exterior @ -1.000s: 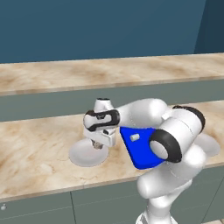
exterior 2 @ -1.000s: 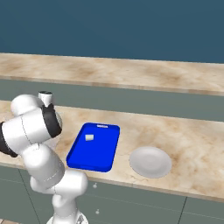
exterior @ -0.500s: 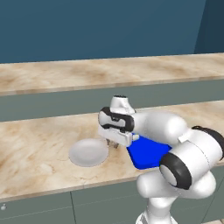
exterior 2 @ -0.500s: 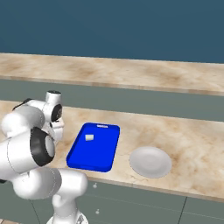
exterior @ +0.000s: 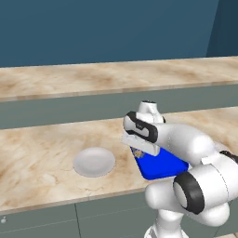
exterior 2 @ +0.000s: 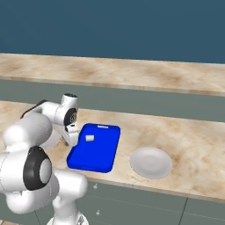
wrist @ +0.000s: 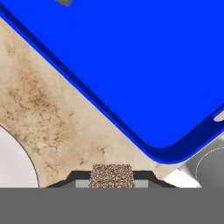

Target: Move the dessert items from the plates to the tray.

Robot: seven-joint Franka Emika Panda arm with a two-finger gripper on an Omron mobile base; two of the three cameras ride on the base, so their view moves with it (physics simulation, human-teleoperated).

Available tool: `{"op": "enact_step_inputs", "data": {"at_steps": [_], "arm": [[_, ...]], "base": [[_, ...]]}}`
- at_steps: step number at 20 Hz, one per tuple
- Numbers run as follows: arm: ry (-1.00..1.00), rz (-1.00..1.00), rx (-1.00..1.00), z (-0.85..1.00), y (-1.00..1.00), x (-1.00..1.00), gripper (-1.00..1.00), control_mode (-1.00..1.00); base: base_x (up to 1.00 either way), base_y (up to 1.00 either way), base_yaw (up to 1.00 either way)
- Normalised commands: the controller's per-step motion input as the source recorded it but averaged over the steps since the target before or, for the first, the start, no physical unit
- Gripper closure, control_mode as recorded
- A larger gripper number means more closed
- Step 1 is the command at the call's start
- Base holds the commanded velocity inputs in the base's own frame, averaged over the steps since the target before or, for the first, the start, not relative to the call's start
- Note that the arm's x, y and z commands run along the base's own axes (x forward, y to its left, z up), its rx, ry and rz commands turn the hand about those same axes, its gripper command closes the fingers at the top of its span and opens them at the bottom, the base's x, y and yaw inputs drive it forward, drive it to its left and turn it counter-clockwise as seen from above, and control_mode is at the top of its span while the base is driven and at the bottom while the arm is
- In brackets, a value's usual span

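My gripper is shut on the small brown dessert chunk, which shows speckled between the finger tips. It hangs over the counter just at the near corner of the blue tray, beside the tray's left edge. The brown chunk shows under the hand in the left base view. A small whitish piece lies on the tray. One light plate sits bare to the tray's left, and its rim shows in the hand view. The other plate lies bare to the tray's right.
The marbled counter runs left and right, with its front edge close to the tray and plates. A higher back ledge stands behind it under a dark blue wall. My own white arm hides the counter left of the tray in the right base view.
The arm has swung right from above the left plate to the tray's left edge, carrying the brown chunk. That plate now lies bare.
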Motion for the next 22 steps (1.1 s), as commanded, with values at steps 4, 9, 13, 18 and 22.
{"op": "enact_step_inputs", "data": {"at_steps": [4, 9, 13, 18, 22], "arm": [[0.04, 0.0, 0.0, 0.0, -0.74, 0.0, 1.0, -1.0], [0.07, 0.0, -0.01, -0.05, -0.67, 0.12, 1.0, -1.0], [0.02, 0.0, 0.0, -0.12, -0.53, 0.19, 1.0, -1.0], [0.03, 0.0, 0.0, -0.21, -0.41, 0.23, 1.0, -1.0], [0.01, 0.0, 0.0, -0.32, -0.18, 0.1, 1.0, -1.0]], "base": [[0.0, 0.0, 0.0], [0.0, 0.0, 0.0], [0.0, 0.0, 0.0], [0.0, 0.0, 0.0], [0.0, 0.0, 0.0]]}}
